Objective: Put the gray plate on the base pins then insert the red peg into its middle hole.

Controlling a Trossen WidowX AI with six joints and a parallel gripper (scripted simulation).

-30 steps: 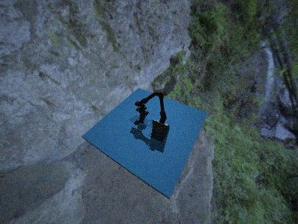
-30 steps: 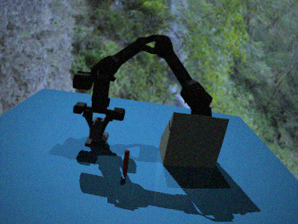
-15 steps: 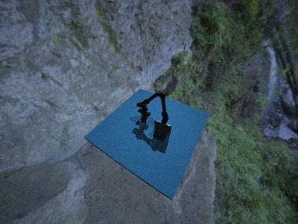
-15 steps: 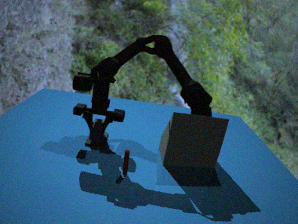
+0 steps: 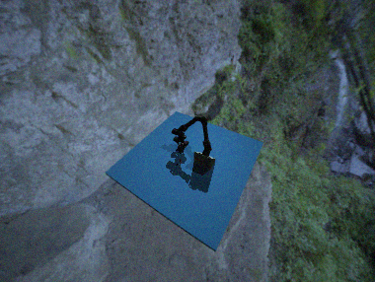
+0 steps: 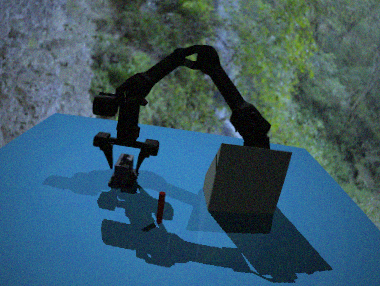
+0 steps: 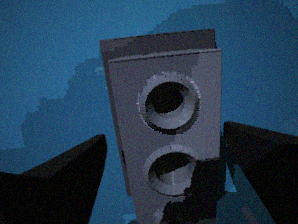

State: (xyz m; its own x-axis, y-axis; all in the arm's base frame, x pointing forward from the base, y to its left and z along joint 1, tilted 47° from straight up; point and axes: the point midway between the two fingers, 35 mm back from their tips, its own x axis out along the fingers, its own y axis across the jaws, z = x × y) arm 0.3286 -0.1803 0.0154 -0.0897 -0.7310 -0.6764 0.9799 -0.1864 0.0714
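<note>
Fingers (image 6: pixel 107 157) stand wide apart, holding nothing; in the wrist view one is at eight o'clock and the other at four o'clock, either side of the gray plate (image 6: pixel 125 161) (image 7: pixel 207 100). They point down in the exterior view. The plate is over the base (image 6: pixel 122 181) (image 7: pixel 160 39), whose edge shows past it at twelve o'clock and along its nine o'clock side in the wrist view. Whether it lies fully flat on both pins, I cannot tell. Two round holes show in its face, one at twelve o'clock from the other, with dark shadow across the lower one.

The red peg (image 6: pixel 161 207) stands upright on the blue tabletop (image 5: pixel 217 212) (image 6: pixel 40 210) (image 7: pixel 50 45), apart from the plate, toward four o'clock from it in the exterior view. It is outside the middle hole. A large gray-brown block (image 5: pixel 203 164) (image 6: pixel 247 180) is at about three o'clock from the plate there, and the dark arm (image 5: pixel 206 130) (image 6: pixel 227 87) arches over from its far side or top; which, I cannot tell.
</note>
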